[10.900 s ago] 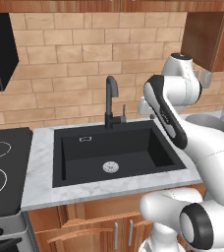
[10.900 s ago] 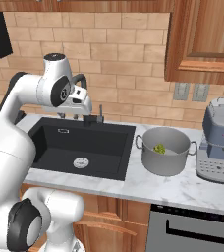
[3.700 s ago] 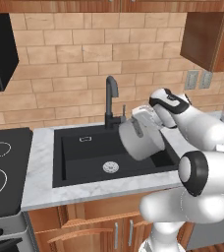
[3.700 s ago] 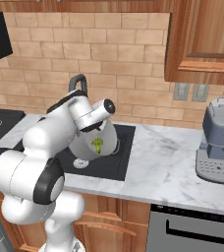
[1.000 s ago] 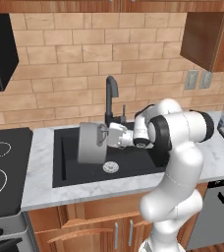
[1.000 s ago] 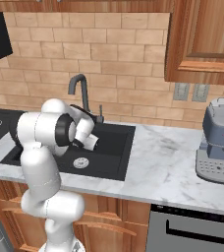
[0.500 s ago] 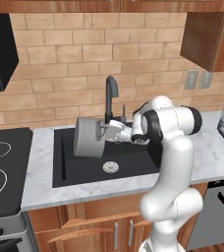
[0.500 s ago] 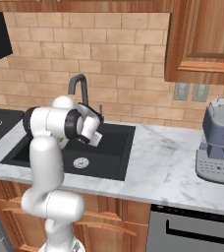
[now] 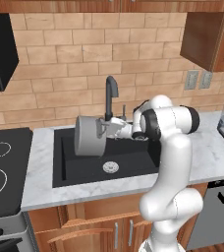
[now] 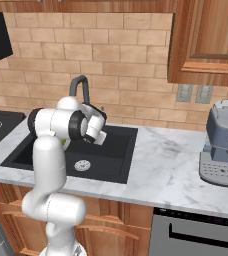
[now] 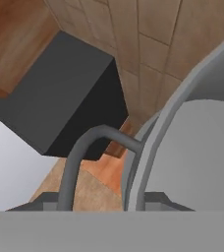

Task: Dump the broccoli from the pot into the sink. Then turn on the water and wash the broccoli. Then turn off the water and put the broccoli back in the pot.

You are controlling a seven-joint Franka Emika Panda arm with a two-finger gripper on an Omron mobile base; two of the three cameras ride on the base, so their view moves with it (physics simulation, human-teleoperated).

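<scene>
The pot hangs tipped on its side over the left half of the sink, its base facing left. To its right the gripper is clamped on the pot's rim by a loop handle, in front of the faucet. The drain lies below, nearer; I cannot make out the broccoli.

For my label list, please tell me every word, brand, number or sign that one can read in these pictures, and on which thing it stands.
None: no readable text, brand, number or sign anywhere.
The pot: plain grey metal, no marking.
The coffee machine: no legible label.
The sink and faucet: unmarked.
The wall outlets: blank plates.
</scene>
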